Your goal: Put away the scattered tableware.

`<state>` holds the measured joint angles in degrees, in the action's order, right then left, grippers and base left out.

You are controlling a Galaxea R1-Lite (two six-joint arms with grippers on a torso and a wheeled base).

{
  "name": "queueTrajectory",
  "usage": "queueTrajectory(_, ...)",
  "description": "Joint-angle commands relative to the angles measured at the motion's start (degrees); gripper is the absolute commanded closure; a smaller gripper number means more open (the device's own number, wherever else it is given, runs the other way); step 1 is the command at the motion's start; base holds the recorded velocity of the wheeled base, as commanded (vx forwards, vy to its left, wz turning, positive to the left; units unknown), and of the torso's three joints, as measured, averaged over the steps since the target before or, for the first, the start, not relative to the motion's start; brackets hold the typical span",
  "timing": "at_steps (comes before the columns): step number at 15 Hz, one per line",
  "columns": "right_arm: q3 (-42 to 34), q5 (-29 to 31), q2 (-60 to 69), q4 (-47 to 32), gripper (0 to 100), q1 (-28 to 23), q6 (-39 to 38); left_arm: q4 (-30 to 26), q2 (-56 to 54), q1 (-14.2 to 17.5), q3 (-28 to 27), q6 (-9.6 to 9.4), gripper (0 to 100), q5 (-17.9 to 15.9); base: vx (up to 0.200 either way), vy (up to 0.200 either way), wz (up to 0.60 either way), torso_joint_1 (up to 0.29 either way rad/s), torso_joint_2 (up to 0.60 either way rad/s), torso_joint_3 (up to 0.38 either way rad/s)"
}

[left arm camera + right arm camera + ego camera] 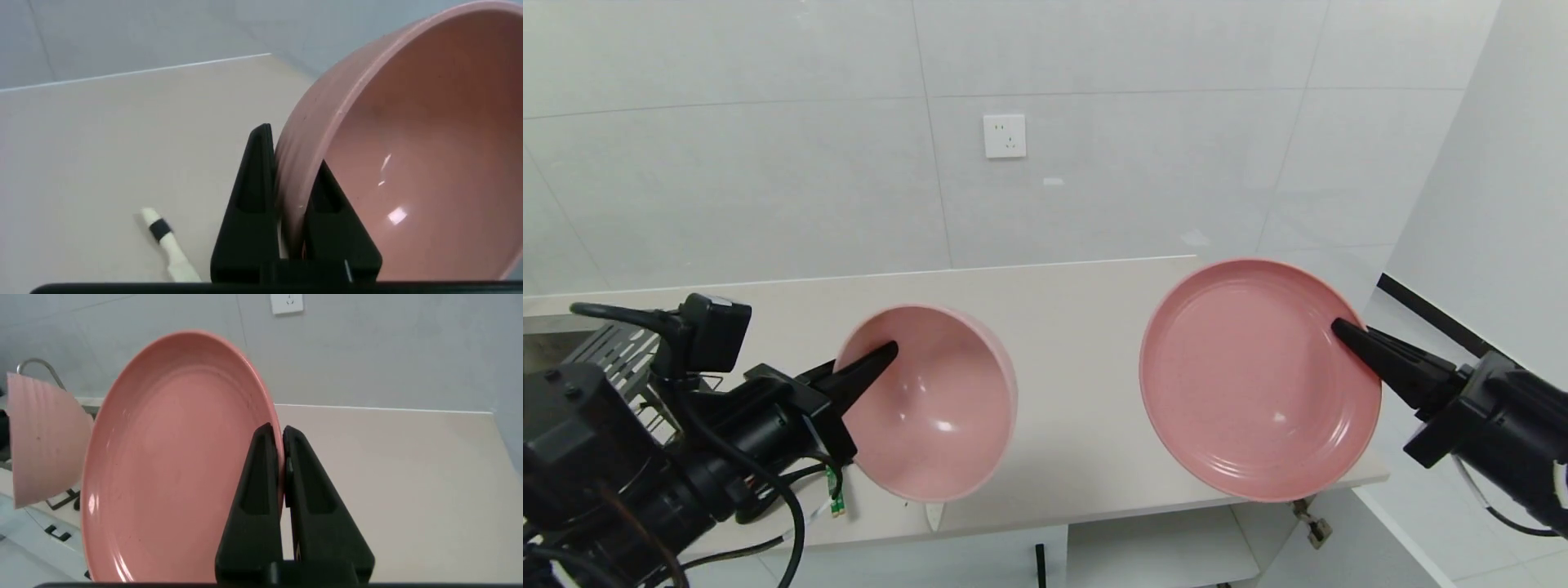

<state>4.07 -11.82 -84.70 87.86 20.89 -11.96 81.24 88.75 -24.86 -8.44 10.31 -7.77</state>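
The left gripper is clamped on the rim of a pink bowl, one finger inside the wall and one outside, as the left wrist view shows. The bowl hangs above the near middle of the beige countertop, tipped on its side so its glossy, smooth hollow faces the robot; its outer wall is matte and faintly ribbed. The right gripper pinches the rim of a pink plate between its closed fingers. The plate is held above the countertop's right end, tilted steeply so its face shows; it is round and shallow, with a raised lip, concentric rings around a flat well, and fine dark speckles. Bowl and plate are well apart, neither touching the countertop. A slim white utensil handle with a dark band lies on the countertop below the bowl. A metal dish rack stands at the countertop's left end, and a white wall socket sits above the countertop.
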Motion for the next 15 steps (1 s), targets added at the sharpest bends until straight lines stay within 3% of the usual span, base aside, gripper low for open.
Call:
queueTrajectory(1,-1.6,0.1,-0.2,0.1,100,-0.1,0.1,0.8,-1.2,-2.2,2.5,0.32,100,2.2,0.000,0.000,0.00,0.000,0.00,0.000)
queueTrajectory(5,-2.6,0.6,-0.1,0.1,100,-0.7,0.1,0.7,-1.4,-1.1,4.1,1.55,100,4.1,0.000,0.000,0.00,0.000,0.00,0.000)
queueTrajectory(7,-2.2,0.7,-0.2,0.1,100,-0.9,0.1,1.1,-1.6,-1.4,6.7,-3.28,100,4.3,0.000,0.000,0.00,0.000,0.00,0.000)
queueTrajectory(8,-2.2,0.7,-0.4,0.1,100,-0.9,0.2,2.6,-1.7,-1.5,8.4,-9.17,100,4.4,0.000,0.000,0.00,0.000,0.00,0.000)
queueTrajectory(9,-2.4,0.6,-0.5,0.2,100,-0.9,0.3,3.0,-2.7,-1.9,8.4,-11.02,100,4.6,0.000,0.000,0.00,0.000,0.00,0.000)
queueTrajectory(12,-2.1,0.5,-0.4,0.2,100,-1.2,0.3,2.3,-7.9,-1.8,8.4,-9.70,100,4.5,0.000,0.000,0.00,0.000,0.00,0.000)
queueTrajectory(15,-2.7,0.6,-0.6,0.2,100,-1.1,3.3,4.4,-10.3,-2.0,8.4,-9.87,100,4.5,-0.200,0.000,0.00,0.004,0.00,-0.001)
